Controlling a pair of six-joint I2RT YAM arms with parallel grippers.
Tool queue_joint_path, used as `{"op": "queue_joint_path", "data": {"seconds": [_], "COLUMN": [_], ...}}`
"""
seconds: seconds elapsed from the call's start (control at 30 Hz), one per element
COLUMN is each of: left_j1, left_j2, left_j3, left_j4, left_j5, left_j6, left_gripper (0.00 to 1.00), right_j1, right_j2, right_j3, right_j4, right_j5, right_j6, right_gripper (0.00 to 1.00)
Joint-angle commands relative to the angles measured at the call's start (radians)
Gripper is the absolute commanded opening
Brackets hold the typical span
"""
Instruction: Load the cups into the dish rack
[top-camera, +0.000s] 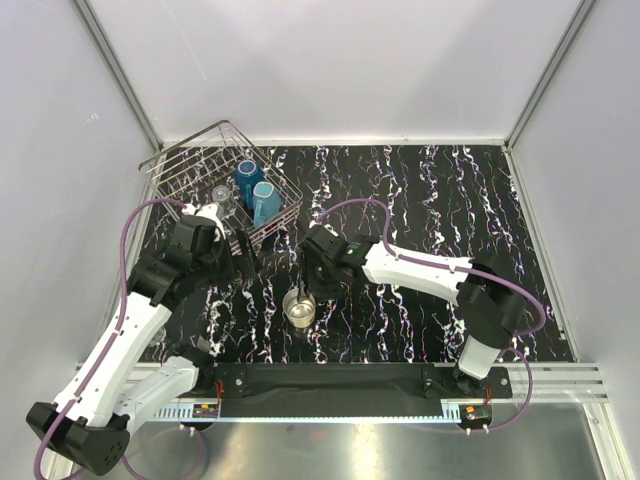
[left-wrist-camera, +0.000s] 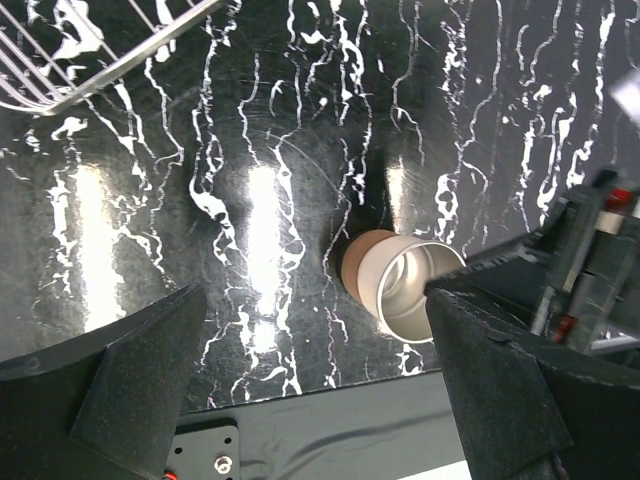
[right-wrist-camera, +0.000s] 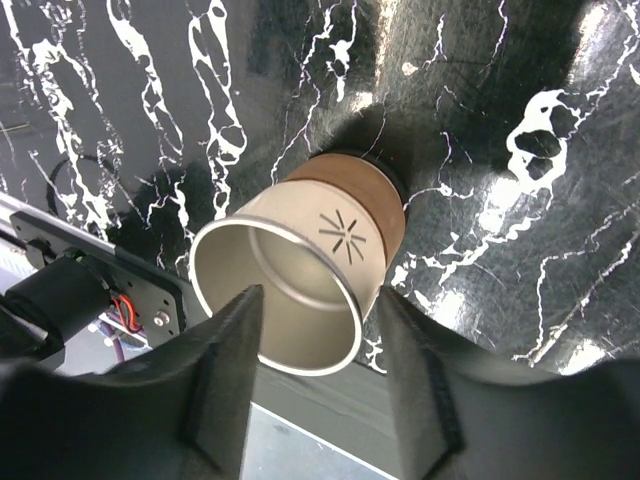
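The beige-silvery cup (top-camera: 299, 308) stands upright on the black marbled table, near the front middle. It also shows in the right wrist view (right-wrist-camera: 300, 265) and the left wrist view (left-wrist-camera: 395, 285). My right gripper (top-camera: 303, 288) (right-wrist-camera: 318, 300) is open just above it, one finger over its mouth and the other outside its wall. My left gripper (top-camera: 243, 258) (left-wrist-camera: 315, 340) is open and empty, to the left of the cup. The dish rack (top-camera: 190, 160) at the back left holds the dark blue cup (top-camera: 247, 178), the light blue cup (top-camera: 265, 203) and the clear glass cup (top-camera: 221, 193).
The rack's wire edge (left-wrist-camera: 110, 65) shows at the top left of the left wrist view. A black mat strip (top-camera: 330, 378) runs along the table's front edge. Grey walls close in the back and both sides.
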Motion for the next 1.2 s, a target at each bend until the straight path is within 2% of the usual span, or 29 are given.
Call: {"op": "queue_joint_path", "data": {"seconds": [0.0,0.1,0.23,0.33,0.53,0.67,0.8,0.9,1.03,1.17], "left_j1": [0.009,0.012,0.013,0.016,0.018,0.018,0.018,0.018,0.018,0.018], "left_j2": [-0.003,-0.009,-0.015,-0.013,-0.022,-0.029,-0.039,-0.055,-0.088,-0.088], "left_j3": [-0.003,-0.004,-0.003,0.003,0.039,0.068,0.086,0.092,0.062,0.025], "left_j4": [0.046,0.05,0.055,0.057,0.054,0.054,0.093,0.17,0.362,0.593], "left_j5": [0.066,0.081,0.104,0.132,0.158,0.179,0.251,0.349,0.538,0.621], "left_j6": [0.016,0.01,0.006,0.0,-0.017,-0.026,-0.036,-0.049,-0.078,-0.156], "left_gripper": [0.99,0.99,0.99,0.99,0.99,0.99,0.99,0.99,0.99,0.99], "right_j1": [0.009,0.009,0.009,0.009,0.009,0.009,0.002,-0.044,-0.15,-0.245], "right_j2": [0.017,0.025,0.027,0.025,0.025,-0.022,-0.131,-0.245,-0.457,-0.605], "right_j3": [0.001,0.0,-0.01,-0.02,-0.043,-0.06,-0.086,-0.121,-0.174,-0.165], "right_j4": [0.04,0.042,0.046,0.058,0.078,0.072,0.077,0.094,0.146,0.103], "right_j5": [0.006,0.015,0.024,0.023,0.04,0.064,0.106,0.073,-0.105,-0.199], "right_j6": [0.007,0.001,-0.007,-0.014,-0.022,-0.03,-0.057,-0.085,-0.123,-0.172], "right_gripper": [0.54,0.52,0.44,0.31,0.16,0.0,0.0,0.0,0.0,0.0]}}
